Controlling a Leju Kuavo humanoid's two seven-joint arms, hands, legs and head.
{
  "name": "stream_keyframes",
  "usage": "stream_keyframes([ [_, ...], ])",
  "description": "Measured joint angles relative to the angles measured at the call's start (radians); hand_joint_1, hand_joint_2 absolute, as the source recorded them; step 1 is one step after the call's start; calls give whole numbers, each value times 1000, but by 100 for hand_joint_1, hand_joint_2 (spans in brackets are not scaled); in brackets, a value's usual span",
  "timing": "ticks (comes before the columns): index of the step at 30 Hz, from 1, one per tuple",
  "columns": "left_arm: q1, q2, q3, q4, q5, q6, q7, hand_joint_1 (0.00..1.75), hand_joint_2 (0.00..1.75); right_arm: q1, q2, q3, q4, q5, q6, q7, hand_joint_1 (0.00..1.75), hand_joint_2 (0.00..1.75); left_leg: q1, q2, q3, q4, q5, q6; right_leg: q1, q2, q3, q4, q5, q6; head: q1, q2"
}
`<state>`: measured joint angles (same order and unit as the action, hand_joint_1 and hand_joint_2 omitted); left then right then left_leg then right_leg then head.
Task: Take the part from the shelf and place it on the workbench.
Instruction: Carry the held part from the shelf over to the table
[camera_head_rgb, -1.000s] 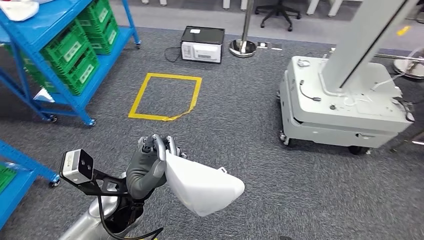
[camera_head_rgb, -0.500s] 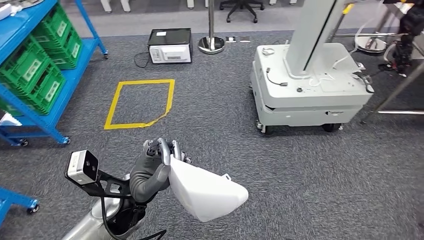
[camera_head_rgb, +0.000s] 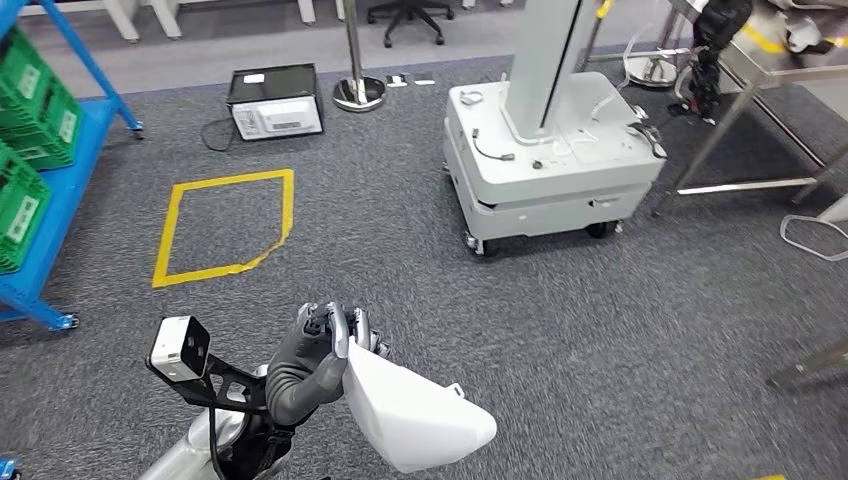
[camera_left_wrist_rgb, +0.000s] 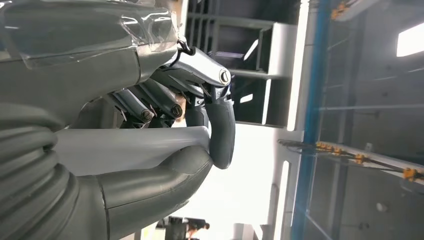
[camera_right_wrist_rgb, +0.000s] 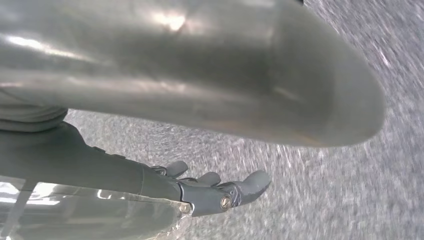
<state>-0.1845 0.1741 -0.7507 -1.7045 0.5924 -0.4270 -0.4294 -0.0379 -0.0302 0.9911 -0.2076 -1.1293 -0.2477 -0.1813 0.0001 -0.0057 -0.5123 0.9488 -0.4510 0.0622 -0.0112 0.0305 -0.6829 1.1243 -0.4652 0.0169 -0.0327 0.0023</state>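
Head view, left hand: the left hand (camera_head_rgb: 325, 345) is raised in front of the body, fingers clamped over the upper edge of the white part (camera_head_rgb: 415, 420).
Head view, part: a smooth white shell, carried clear of the grey carpet (camera_head_rgb: 600, 330), touching nothing but the hand.
Head view, shelf: a blue shelf (camera_head_rgb: 60, 190) with green crates (camera_head_rgb: 22, 205) stands at the far left edge, well apart from the part.
Head view, surroundings: a yellow tape square (camera_head_rgb: 225, 228) on the carpet, a dark box with a white front (camera_head_rgb: 275, 102) beyond it, a grey wheeled base with a column (camera_head_rgb: 550, 160) ahead.
Head view, workbench: a metal-framed table (camera_head_rgb: 770, 95) shows at the upper right; I judge it may be the workbench, but cannot confirm.
Left wrist view, grip: the fingers (camera_left_wrist_rgb: 222, 125) curl round a pale edge of the part (camera_left_wrist_rgb: 130, 147), with the thumb (camera_left_wrist_rgb: 150, 192) underneath; the hold looks firm.
Right wrist view, right hand: the right hand (camera_right_wrist_rgb: 215, 187) hangs over the carpet (camera_right_wrist_rgb: 350, 200), fingers apart and loosely extended, holding nothing.
Progress, done: the part is off the shelf and in hand.
Progress, left: by my judgement the carry to the workbench and the placing are both outstanding; no bench surface is near the part.
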Motion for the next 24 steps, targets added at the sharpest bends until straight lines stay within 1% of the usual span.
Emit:
stream_keyframes([
  [1, 16, 4, 1, 1, -4, 0, -4, 175, 175, 0, 1, 0, 0, 2, -9, -5, 0, 0, 0, 15, -2, 0, 1, 0, -4, -10, -33, 72, -30, 3, 0, 0],
  [2, 31, 9, 2, 3, -8, -1, -6, 175, 175, 2, 1, 0, 0, 4, -17, -10, 0, 0, 0, 30, -5, 1, 1, -1, -9, -15, -57, 126, -49, 9, 0, 0],
  [3, 46, 13, 2, 5, -14, -1, -9, 175, 175, 4, 2, 0, 0, 7, -24, -17, 0, 0, 0, 43, -7, 1, 1, -3, -15, -19, -63, 147, -54, 19, 0, 0],
  [4, 60, 17, 3, 7, -22, -2, -12, 175, 175, 7, 2, 0, 0, 11, -29, -22, 0, 0, 1, 55, -8, 2, 0, -6, -21, -25, -45, 122, -44, 31, 0, 0],
  [5, 72, 20, 4, 10, -32, -3, -14, 175, 175, 10, 1, 1, 0, 16, -33, -27, 0, 0, 3, 65, -8, 5, -2, -11, -27, -36, -6, 57, -23, 45, 0, 0],
  [6, 82, 21, 6, 13, -41, -4, -17, 175, 175, 11, 1, 1, 0, 20, -37, -29, 0, 0, 3, 75, -9, 11, -6, -19, -32, -59, 40, -21, -3, 54, 0, 0],
  [7, 90, 23, 7, 17, -48, -5, -19, 175, 175, 11, 1, 2, -1, 24, -40, -28, 0, 0, 1, 84, -11, 19, -12, -28, -33, -78, 78, -85, 15, 56, 0, 0],
  [8, 95, 24, 7, 20, -55, -8, -22, 175, 175, 11, 1, 2, -2, 26, -42, -25, 0, 0, 0, 91, -12, 27, -18, -36, -32, -90, 102, -123, 24, 51, -1, 0],
  [9, 100, 24, 8, 23, -61, -10, -25, 175, 175, 11, 1, 2, -3, 28, -45, -19, 0, 0, -2, 98, -12, 32, -22, -44, -29, -95, 109, -135, 26, 40, -1, 0],
  [11, 104, 23, 8, 27, -73, -14, -31, 175, 175, 13, -2, 4, -4, 31, -49, -4, 0, 0, 2, 110, -11, 36, -26, -54, -24, -75, 105, -131, 29, 21, -3, 0],
  [12, 105, 21, 9, 28, -77, -14, -34, 175, 175, 15, -4, 5, -4, 33, -51, 3, 0, 0, 6, 103, -14, 42, -33, -59, -24, -66, 103, -132, 31, 14, -3, 0],
  [13, 107, 20, 10, 29, -80, -14, -37, 175, 175, 15, -6, 6, -4, 36, -53, 9, 0, 0, 11, 86, -24, 64, -51, -63, -24, -56, 102, -132, 34, 7, -3, 0],
  [14, 109, 19, 11, 29, -82, -14, -40, 175, 175, 15, -9, 8, -4, 40, -54, 12, 0, 0, 14, 61, -43, 108, -80, -67, -25, -46, 101, -133, 37, 2, -4, 0],
  [15, 113, 18, 13, 29, -82, -13, -43, 175, 175, 14, -12, 10, -4, 47, -53, 14, 0, 0, 17, 35, -71, 173, -118, -69, -23, -36, 99, -133, 39, -3, -4, 0],
  [16, 119, 18, 16, 29, -82, -12, -45, 175, 175, 13, -15, 14, -4, 54, -51, 15, 0, 0, 17, 19, -104, 248, -153, -69, -19, -25, 96, -133, 41, -7, -4, 0],
  [17, 124, 19, 19, 29, -81, -9, -47, 175, 175, 12, -18, 18, -4, 62, -49, 15, 0, 0, 17, 11, -134, 311, -176, -68, -15, -13, 94, -132, 43, -9, -4, 0],
  [18, 130, 19, 24, 29, -79, -6, -49, 175, 175, 10, -21, 24, -5, 70, -47, 14, 0, 0, 17, 8, -150, 344, -181, -66, -11, -1, 93, -132, 44, -11, -4, 0],
  [19, 135, 20, 29, 29, -75, -2, -51, 175, 175, 8, -24, 29, -5, 77, -44, 14, 0, 0, 17, 5, -146, 333, -163, -61, -8, 12, 92, -132, 46, -13, -4, 0],
  [20, 139, 21, 33, 29, -69, 2, -53, 175, 175, 4, -26, 34, -5, 86, -42, 14, 0, 0, 17, 0, -123, 284, -131, -55, -6, 24, 92, -132, 47, -14, -4, 0],
  [21, 142, 21, 38, 29, -62, 4, -54, 175, 175, -4, -29, 40, -6, 94, -38, 15, 0, 0, 16, -15, -88, 211, -93, -47, -5, 36, 92, -132, 50, -14, -4, 0],
  [22, 144, 22, 42, 29, -55, 5, -55, 175, 175, -14, -30, 46, -8, 103, -34, 18, 0, 0, 14, -35, -55, 141, -65, -40, -3, 48, 91, -132, 53, -12, -3, 0],
  [23, 145, 22, 46, 29, -48, 5, -55, 175, 175, -26, -32, 51, -9, 111, -31, 21, 0, 0, 12, -49, -32, 92, -49, -35, -3, 57, 89, -132, 57, -8, -4, 0],
  [24, 147, 23, 50, 29, -41, 5, -54, 175, 175, -37, -33, 57, -11, 119, -28, 26, 0, 0, 9, -58, -20, 66, -43, -31, -4, 66, 85, -132, 60, -4, -4, 0],
])
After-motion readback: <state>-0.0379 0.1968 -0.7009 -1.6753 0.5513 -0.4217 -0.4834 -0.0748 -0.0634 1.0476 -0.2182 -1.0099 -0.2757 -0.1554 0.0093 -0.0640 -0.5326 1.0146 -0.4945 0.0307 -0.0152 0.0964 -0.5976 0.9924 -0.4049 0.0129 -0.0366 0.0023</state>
